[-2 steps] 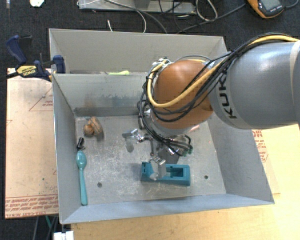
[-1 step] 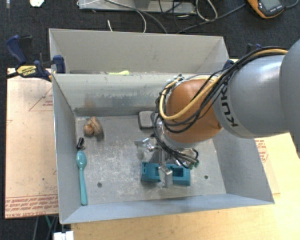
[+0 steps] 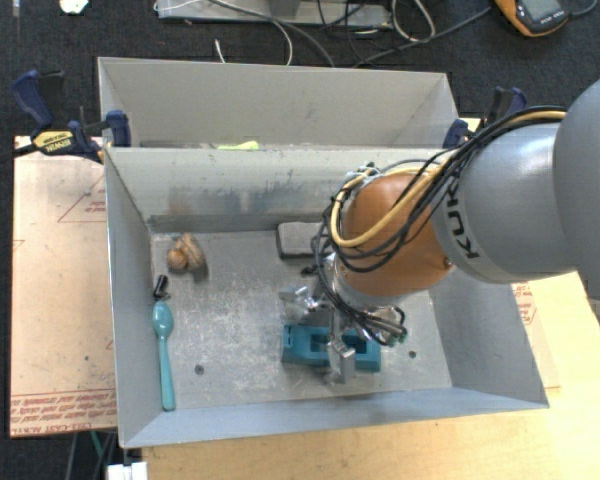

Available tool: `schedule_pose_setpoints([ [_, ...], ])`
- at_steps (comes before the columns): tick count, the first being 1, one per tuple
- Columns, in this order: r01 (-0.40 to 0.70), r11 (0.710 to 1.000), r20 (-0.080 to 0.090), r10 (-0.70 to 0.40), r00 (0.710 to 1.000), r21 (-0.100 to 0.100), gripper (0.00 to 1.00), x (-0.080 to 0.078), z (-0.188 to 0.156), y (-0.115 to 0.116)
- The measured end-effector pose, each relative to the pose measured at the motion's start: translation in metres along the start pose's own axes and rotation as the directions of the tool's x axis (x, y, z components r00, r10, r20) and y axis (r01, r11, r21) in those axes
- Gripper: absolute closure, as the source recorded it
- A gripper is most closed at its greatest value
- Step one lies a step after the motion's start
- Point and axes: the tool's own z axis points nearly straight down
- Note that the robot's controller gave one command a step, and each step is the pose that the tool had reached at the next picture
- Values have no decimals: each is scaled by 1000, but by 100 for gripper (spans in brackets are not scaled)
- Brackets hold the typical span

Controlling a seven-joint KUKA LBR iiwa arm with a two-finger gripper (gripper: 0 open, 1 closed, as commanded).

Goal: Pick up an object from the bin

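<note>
My gripper [image 3: 338, 364] is low in the bin near its front wall, right of the middle. Its fingers reach down onto a blue blocky plastic thing [image 3: 305, 346] that lies under and beside them; part of that thing is hidden by the gripper. A grey flat block [image 3: 297, 239] lies behind the gripper near the back wall, partly covered by the arm's orange cover.
On the left side lie a teal plastic spoon [image 3: 164, 353] pointing front to back, a small black piece [image 3: 160, 287] just above its bowl, and a tan lumpy thing [image 3: 185, 254] near the back left. The arm and its cables fill the bin's right half.
</note>
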Motion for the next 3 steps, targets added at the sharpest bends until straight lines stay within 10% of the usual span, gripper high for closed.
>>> schedule_pose_setpoints([
  [1,279,960,3,-279,960,2,100,17,1,-17],
  [3,286,958,-2,-286,958,-5,100,20,-64,-21],
])
